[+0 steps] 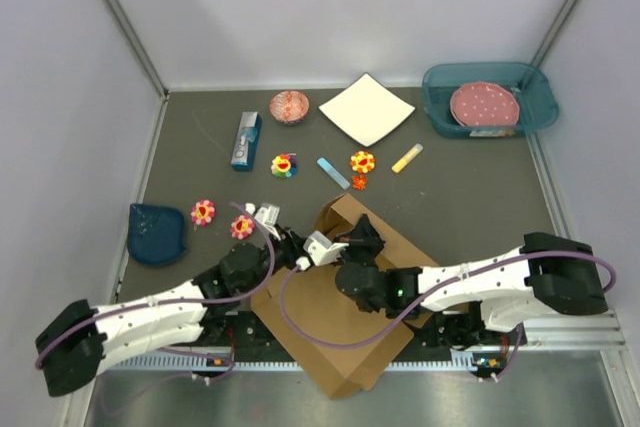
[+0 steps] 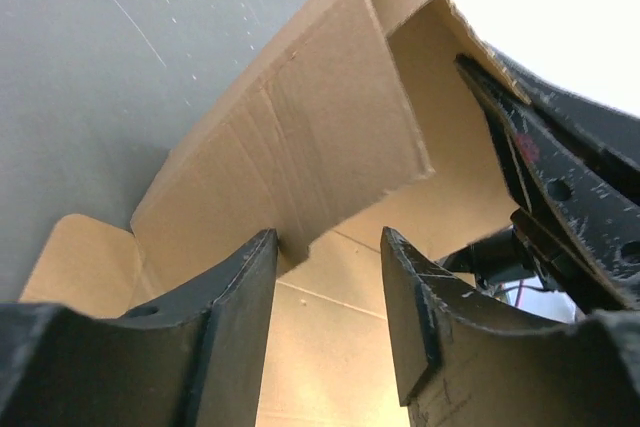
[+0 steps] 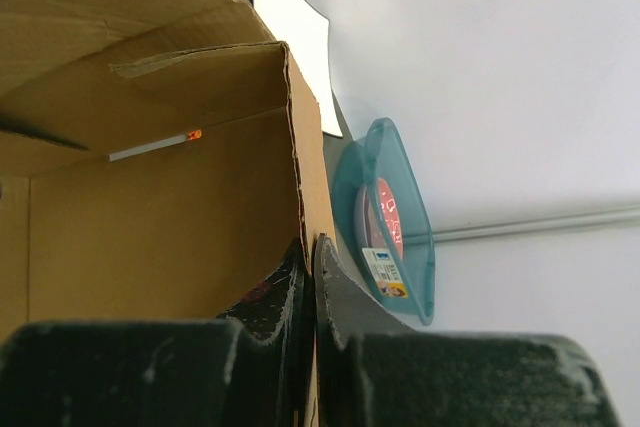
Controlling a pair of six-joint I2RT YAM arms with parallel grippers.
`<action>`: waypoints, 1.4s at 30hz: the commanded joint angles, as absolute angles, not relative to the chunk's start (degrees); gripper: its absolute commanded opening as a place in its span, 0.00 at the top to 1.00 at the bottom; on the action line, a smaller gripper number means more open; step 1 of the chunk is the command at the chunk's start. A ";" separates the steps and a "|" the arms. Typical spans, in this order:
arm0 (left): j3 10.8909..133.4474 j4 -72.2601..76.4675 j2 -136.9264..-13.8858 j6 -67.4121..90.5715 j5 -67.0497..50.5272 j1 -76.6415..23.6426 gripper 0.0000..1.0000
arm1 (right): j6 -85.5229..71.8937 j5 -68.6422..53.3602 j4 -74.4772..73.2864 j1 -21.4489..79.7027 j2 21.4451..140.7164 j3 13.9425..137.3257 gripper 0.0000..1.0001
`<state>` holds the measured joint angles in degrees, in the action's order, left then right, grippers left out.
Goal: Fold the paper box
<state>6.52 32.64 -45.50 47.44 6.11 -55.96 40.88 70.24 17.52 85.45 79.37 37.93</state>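
Note:
The paper box (image 1: 320, 332) is a brown cardboard sheet lying at the near middle of the table, with its far flaps raised. My right gripper (image 1: 362, 237) is over its far end. In the right wrist view that gripper (image 3: 312, 245) is shut on the edge of an upright wall of the paper box (image 3: 150, 207). My left gripper (image 1: 332, 243) is right beside it on the left. In the left wrist view the left gripper (image 2: 330, 242) is open over the box floor. A raised flap (image 2: 320, 127) stands just beyond its fingertips, its lower corner by the left finger (image 2: 245, 277).
At the back lie a white paper sheet (image 1: 366, 109), a teal bin (image 1: 438, 107) with a pink plate, a red bowl (image 1: 289, 106) and a blue carton (image 1: 246, 140). Small flower toys and sticks are scattered mid-table. A dark blue dish (image 1: 157, 232) sits at the left.

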 commanded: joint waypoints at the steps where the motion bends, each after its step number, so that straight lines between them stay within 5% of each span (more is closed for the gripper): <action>1: 10.11 18.30 -36.93 41.40 12.12 -56.16 0.46 | 32.96 57.74 9.67 87.01 82.26 33.75 1.00; 10: 10.20 5.20 -20.23 36.65 20.63 -56.16 0.40 | 33.13 57.83 10.37 87.01 82.35 33.49 1.00; 15: 6.08 10.35 -14.41 35.87 29.34 -55.90 0.37 | 33.22 57.83 10.37 87.10 82.09 33.57 1.00; 18: 6.23 20.02 -22.82 34.81 29.11 -51.96 0.41 | 32.96 57.75 10.28 87.01 82.00 33.57 1.00; 23: 11.50 37.12 -49.06 39.90 7.84 -35.80 0.68 | 32.87 57.48 9.93 87.01 82.00 33.92 1.00; 25: 13.96 38.93 -54.55 39.90 5.72 -35.16 0.71 | 32.61 57.31 9.67 87.01 82.00 34.01 1.00; 42: 11.69 60.29 -71.72 42.80 -17.93 -38.05 0.62 | 31.73 56.52 8.88 87.10 82.26 34.89 1.00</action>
